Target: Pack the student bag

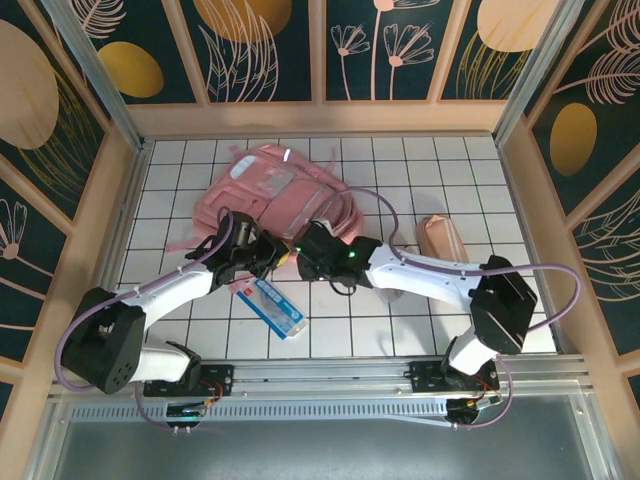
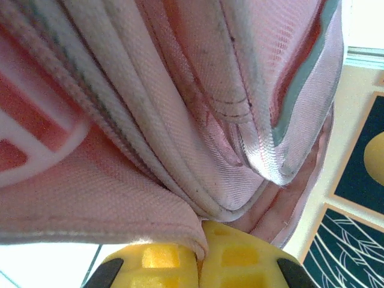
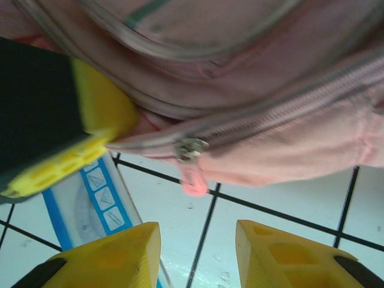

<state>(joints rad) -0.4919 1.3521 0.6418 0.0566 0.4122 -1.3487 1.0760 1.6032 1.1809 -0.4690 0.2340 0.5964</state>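
The student bag (image 1: 268, 185) is a soft pink backpack lying flat at the middle back of the tiled table. My left gripper (image 1: 266, 256) is at its near edge, shut on a fold of pink fabric (image 2: 180, 225) pinched between the yellow pads (image 2: 159, 261). In the left wrist view the bag (image 2: 180, 90) hangs close above the jaws. My right gripper (image 3: 198, 240) stands open just short of the bag's zipped edge (image 3: 282, 132), nothing between its fingers. A pink zipper pull (image 3: 193, 179) dangles a little ahead of them. In the top view the right gripper (image 1: 298, 252) is beside the left one.
A blue and white flat box (image 1: 272, 305) lies on the tiles just in front of the two grippers; its end (image 3: 90, 204) is beside my right gripper's left finger. A small pink pouch (image 1: 443, 238) lies to the right. Wooden walls (image 1: 120, 200) ring the table.
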